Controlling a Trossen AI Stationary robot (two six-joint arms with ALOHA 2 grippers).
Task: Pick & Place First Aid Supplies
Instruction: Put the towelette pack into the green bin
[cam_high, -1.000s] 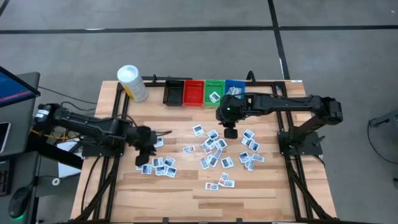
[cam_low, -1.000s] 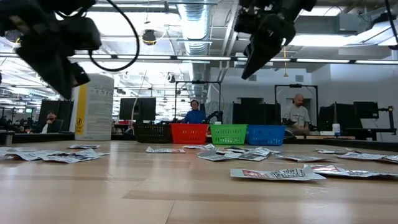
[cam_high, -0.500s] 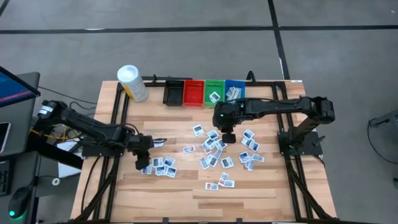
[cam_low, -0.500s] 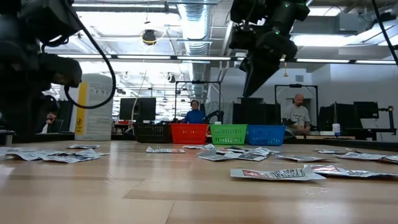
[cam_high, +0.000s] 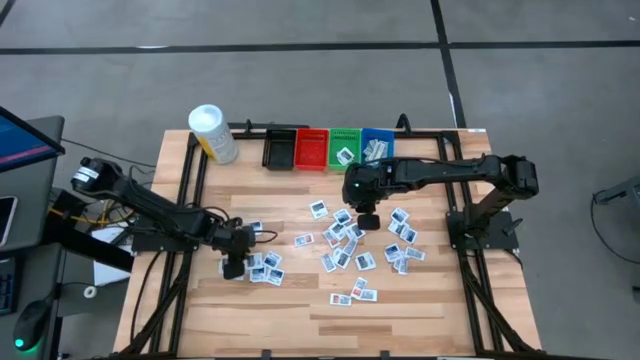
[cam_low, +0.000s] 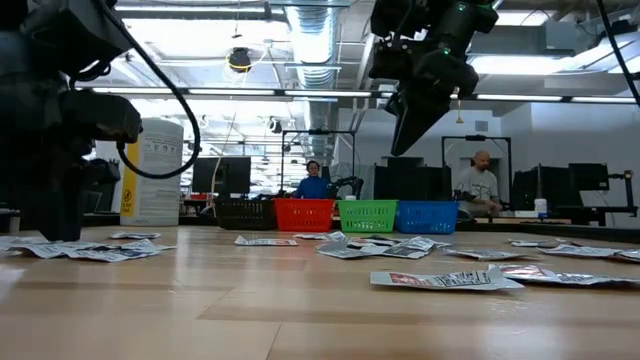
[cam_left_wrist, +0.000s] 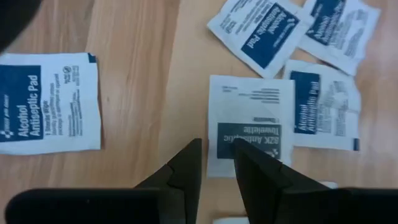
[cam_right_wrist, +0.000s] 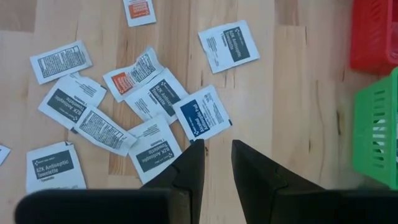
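In the high view, the left pincer (cam_high: 233, 268) is low over the small cluster of first aid packets (cam_high: 262, 266) at the lower left of the tabletop (cam_high: 300, 300), while the right pincer (cam_high: 368, 217) hangs above the bigger scatter right of centre, below the green bin (cam_high: 345, 148) and the blue bin (cam_high: 377, 145). In the left wrist view the pincer's fingers (cam_left_wrist: 186, 168) stand a little apart with nothing between them, just over a BZK antiseptic towelette packet (cam_left_wrist: 250, 124), and in the right wrist view the other fingers (cam_right_wrist: 189, 165) are also slightly parted and empty, above an alcohol pad packet (cam_right_wrist: 202, 119). I judge the step to be the reaching for a packet; next, the left pincer must go down onto the towelette and close on one edge only.
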